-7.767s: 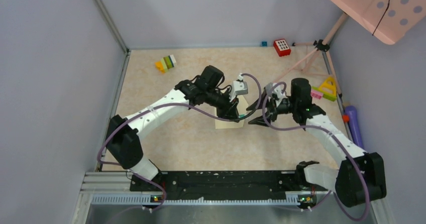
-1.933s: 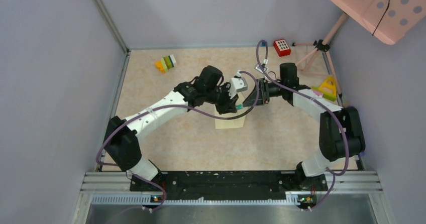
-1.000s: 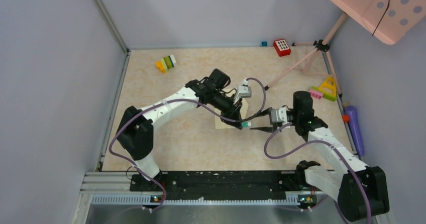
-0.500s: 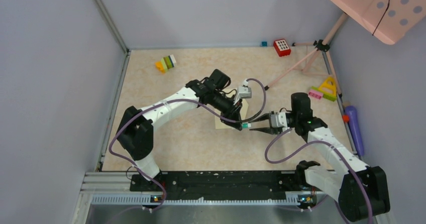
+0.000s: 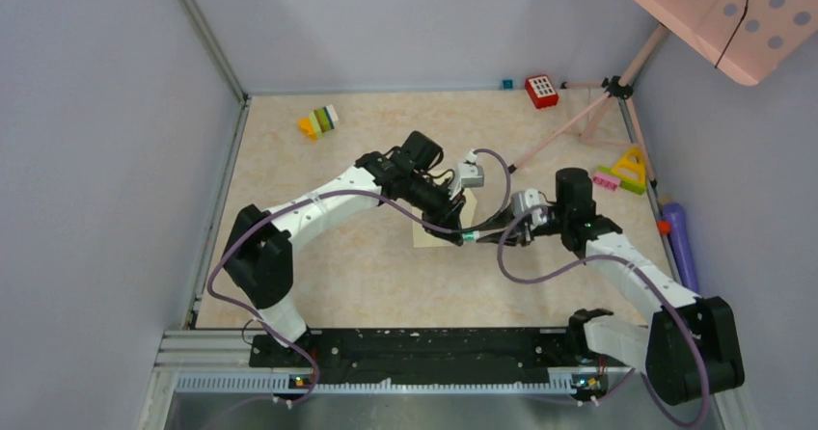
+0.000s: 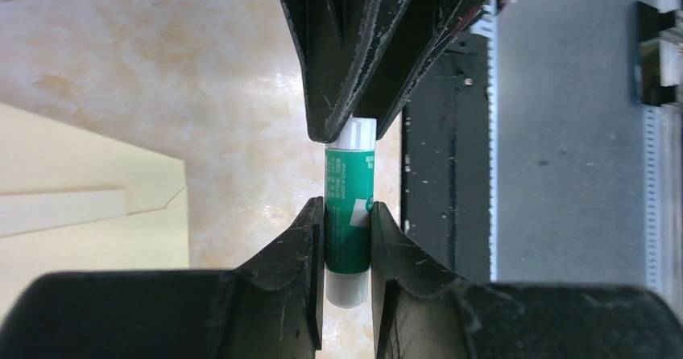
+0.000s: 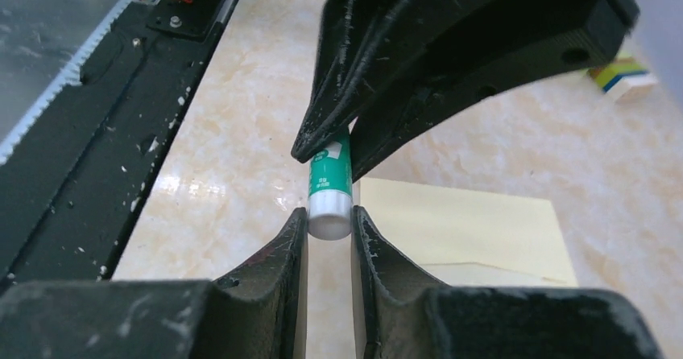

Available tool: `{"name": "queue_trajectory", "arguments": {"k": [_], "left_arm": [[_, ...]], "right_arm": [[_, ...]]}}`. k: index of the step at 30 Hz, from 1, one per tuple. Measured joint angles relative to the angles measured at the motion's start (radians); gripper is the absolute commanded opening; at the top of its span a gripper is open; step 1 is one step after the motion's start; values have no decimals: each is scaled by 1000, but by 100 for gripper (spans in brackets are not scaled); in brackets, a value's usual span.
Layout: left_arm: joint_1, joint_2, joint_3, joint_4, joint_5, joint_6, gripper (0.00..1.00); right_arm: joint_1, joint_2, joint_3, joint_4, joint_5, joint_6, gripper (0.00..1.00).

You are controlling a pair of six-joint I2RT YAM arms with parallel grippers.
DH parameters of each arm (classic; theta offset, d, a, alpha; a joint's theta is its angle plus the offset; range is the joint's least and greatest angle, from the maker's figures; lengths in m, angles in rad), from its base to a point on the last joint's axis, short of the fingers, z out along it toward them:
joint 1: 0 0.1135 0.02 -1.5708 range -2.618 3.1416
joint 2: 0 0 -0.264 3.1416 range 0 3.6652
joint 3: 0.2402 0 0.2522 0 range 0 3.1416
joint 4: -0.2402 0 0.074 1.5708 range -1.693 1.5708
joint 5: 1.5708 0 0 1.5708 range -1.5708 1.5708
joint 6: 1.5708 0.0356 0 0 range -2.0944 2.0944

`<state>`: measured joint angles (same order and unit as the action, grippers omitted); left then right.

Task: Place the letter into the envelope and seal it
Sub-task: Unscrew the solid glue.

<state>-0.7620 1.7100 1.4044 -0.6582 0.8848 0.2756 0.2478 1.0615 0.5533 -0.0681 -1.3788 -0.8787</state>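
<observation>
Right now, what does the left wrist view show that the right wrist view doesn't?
Only left wrist: the glue stick's whole green label and its base end. Only right wrist: a coloured block in the background. Both: the left end effector clamping the stick's body, the right end effector on its white cap, the envelope, and the black rail.

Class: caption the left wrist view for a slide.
Left gripper and right gripper grip one green glue stick, envelope at left.
</observation>
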Motion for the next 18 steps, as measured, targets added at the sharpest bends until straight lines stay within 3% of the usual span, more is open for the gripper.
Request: {"name": "queue_trajectory", "arguments": {"k": [5, 10, 15, 18], "left_arm": [[0, -27, 0, 29, -151, -12, 0], [7, -76, -7, 86, -314, -19, 0], [6, -93, -21, 137, -414, -31, 0], [1, -93, -29, 145, -422, -38, 0]], "right_arm": [[0, 144, 83, 103, 62, 403, 9], [-4, 356, 316, 19, 69, 702, 14], [-25, 523, 457, -75, -3, 882, 21], [-33, 558, 491, -191, -25, 855, 33]]}}
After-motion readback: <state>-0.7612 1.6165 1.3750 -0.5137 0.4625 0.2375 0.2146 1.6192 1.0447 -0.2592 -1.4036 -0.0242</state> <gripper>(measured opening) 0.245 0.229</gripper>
